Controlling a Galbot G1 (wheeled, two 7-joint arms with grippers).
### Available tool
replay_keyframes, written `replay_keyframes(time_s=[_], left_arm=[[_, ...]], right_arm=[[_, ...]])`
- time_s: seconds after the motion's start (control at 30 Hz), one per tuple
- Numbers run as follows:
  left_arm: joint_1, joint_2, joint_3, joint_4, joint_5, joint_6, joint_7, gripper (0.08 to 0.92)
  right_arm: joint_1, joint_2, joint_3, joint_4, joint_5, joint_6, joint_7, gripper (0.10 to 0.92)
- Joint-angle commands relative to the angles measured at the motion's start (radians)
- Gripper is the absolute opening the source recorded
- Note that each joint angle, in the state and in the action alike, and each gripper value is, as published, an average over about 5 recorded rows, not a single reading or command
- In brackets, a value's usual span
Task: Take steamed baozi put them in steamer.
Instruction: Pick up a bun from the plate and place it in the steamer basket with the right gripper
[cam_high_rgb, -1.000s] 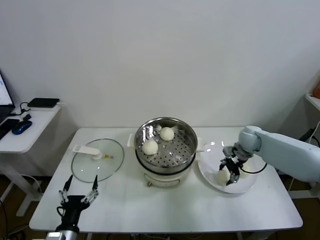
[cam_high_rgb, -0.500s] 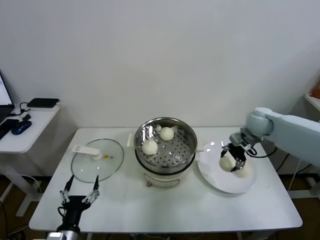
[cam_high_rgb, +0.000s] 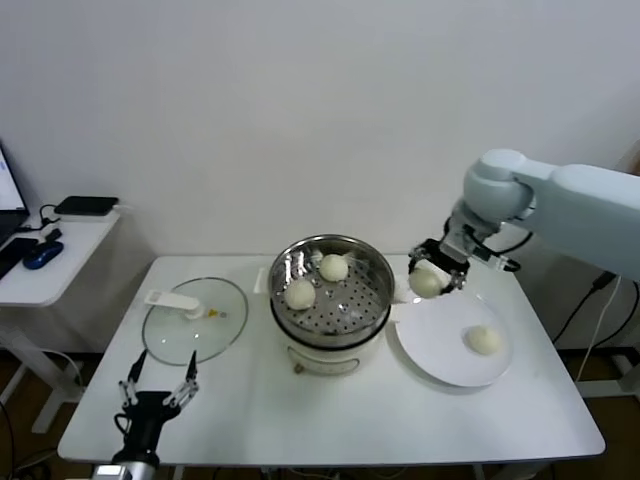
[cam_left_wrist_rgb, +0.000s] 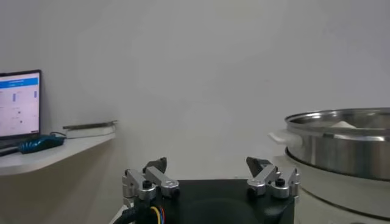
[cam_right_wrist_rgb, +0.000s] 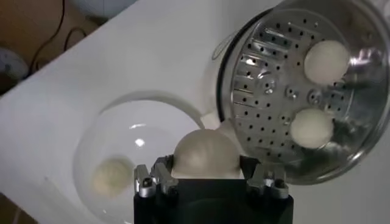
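Bright even room light, soft shadows, glare on the steamer (cam_right_wrist_rgb: 304, 85), dimmer wrist views

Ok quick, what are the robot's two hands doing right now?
Left gripper: open, holding nothing, parked near the table's front edge.
Right gripper: shut on a baozi, lifted between the plate and the steamer.

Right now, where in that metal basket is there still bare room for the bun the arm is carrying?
In the steamer, two baozi crowd the far-left part. The perforated floor nearer the white plate and the front rim is bare. The right gripper holds the third bun above the gap between steamer and plate.
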Motion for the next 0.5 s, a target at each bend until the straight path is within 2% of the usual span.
replay_keyframes(time_s=[0.03, 0.5], left_arm=[[0.005, -0.001, -0.003, -0.002, 0.001, -0.002, -0.001, 0.823], [-0.022, -0.006, -0.005, -0.013, 0.017, 0.027, -0.001, 0.823]], right_arm=[[0.004, 0.151, 0.094, 0.038, -0.212, 0.099, -0.01, 0.712], [-0.194, 0.365, 0.194, -0.087, -0.32, 0.113, -0.006, 0.712]])
